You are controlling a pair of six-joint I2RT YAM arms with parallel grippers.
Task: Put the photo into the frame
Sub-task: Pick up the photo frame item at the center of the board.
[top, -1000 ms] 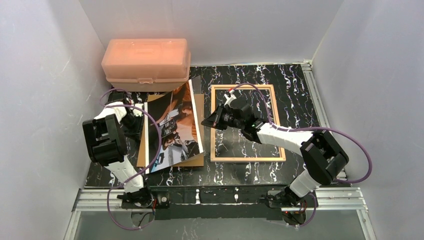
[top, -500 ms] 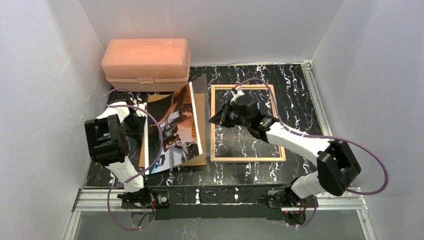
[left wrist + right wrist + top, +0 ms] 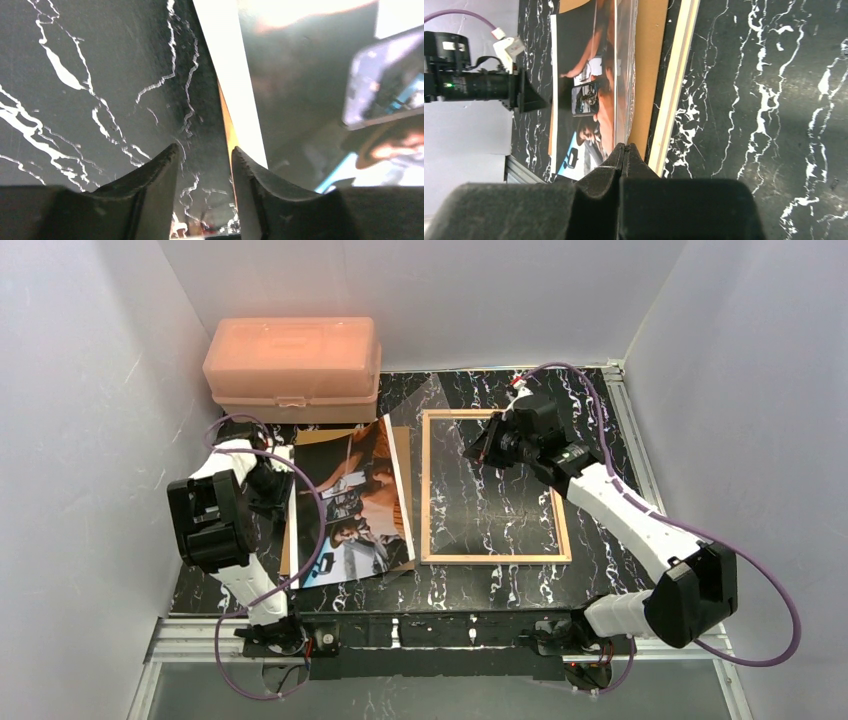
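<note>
The left gripper [image 3: 202, 150] has its jaws apart, a little wider than a second ago, with only the black table [image 3: 100, 75] showing between them. Its right finger [image 3: 250, 175] sits at the white left edge of the photo [image 3: 310, 75]; whether they touch is unclear. From above, this gripper [image 3: 275, 483] is where it was a second ago, at the photo's left side.

The right gripper [image 3: 624, 147] is pressed together and holds a clear plastic sheet. A second ago it was at the photo's right edge. Now it [image 3: 474, 453] hangs over the left part of the frame [image 3: 431, 490], a short way from the photo.

The photo [image 3: 350, 505] lies picture side up on the brown board [image 3: 402, 455], left of the frame and just beside it. Its right edge, raised and tilted a second ago, now lies lower and flatter, and its far corner still reaches toward the pink box [image 3: 292, 355]. The frame lies flat on the table [image 3: 600, 420], in the same place as before, with the marble showing inside its rim.
</note>
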